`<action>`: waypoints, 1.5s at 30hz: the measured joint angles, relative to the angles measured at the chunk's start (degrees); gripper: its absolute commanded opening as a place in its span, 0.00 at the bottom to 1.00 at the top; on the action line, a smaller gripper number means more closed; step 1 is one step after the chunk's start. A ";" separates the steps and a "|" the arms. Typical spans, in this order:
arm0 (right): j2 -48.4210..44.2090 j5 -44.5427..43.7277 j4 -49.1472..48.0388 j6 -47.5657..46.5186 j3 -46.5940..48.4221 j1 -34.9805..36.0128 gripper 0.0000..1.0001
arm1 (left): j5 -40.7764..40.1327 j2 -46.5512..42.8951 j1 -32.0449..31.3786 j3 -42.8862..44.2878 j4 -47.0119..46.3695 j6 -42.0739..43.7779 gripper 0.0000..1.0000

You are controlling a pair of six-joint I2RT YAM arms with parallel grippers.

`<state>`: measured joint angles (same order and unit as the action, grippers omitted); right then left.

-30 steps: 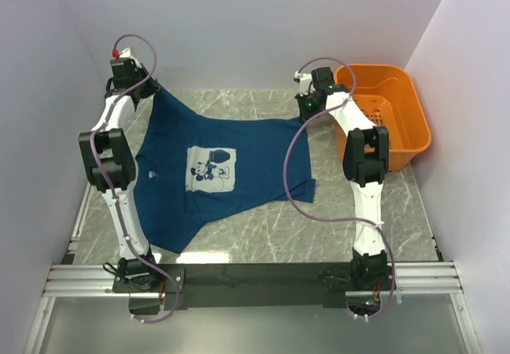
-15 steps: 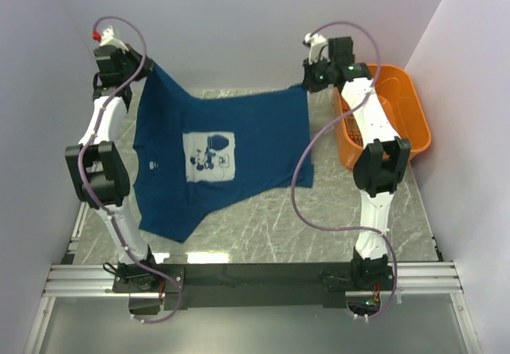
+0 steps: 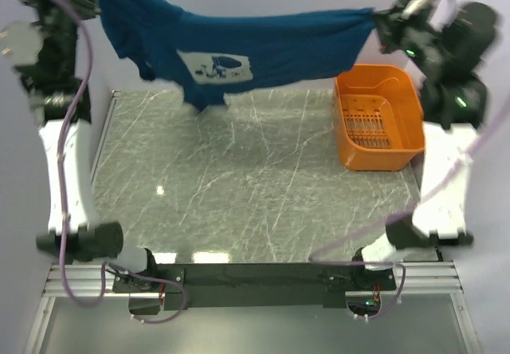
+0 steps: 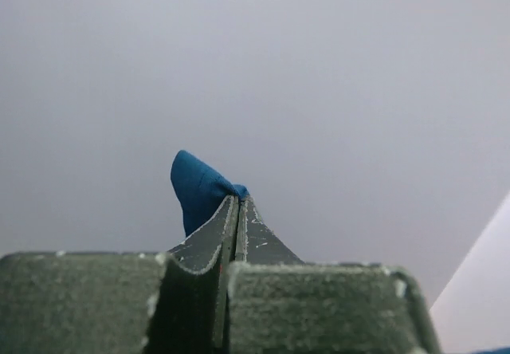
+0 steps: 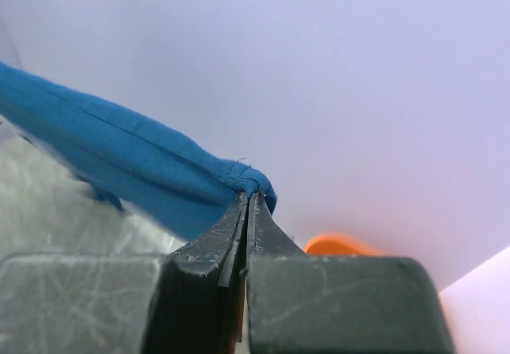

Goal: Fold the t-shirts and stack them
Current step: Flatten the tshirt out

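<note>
Lifted off the desk [image 3: 255, 194], the t-shirt [image 3: 263, 47] is pinched taut by left end effector [image 4: 240, 202] and right end effector [image 5: 249, 200], likely for flattening.

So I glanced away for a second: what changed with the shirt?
The left gripper and right gripper rose, lifting the navy t-shirt off the marble table; it now hangs stretched between them, both still shut on it. The orange basket stayed put.

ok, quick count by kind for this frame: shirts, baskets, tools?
t-shirt: 1
orange basket: 1
tools: 2, left tool and right tool, both shut on the t-shirt
Total: 4
</note>
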<state>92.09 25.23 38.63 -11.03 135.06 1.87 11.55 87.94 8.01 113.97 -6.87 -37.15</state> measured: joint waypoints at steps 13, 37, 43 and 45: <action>-24.81 -0.98 -5.18 1.57 0.04 -4.15 0.00 | -5.27 -24.13 0.02 -0.33 -1.03 1.57 0.01; -14.49 11.13 -20.24 7.15 -47.93 -2.08 0.00 | -5.49 -15.10 -0.02 -32.28 -2.67 2.54 0.01; 3.61 7.10 -24.61 6.95 -50.25 4.24 0.00 | -3.76 3.69 -0.02 -37.42 -5.46 2.38 0.01; 11.54 3.52 -25.46 7.04 -46.88 6.34 0.00 | -3.63 11.04 -0.02 -36.06 -5.35 2.12 0.01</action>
<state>103.63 28.75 13.17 -3.99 88.18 8.21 7.92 98.98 7.99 77.91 -12.23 -35.03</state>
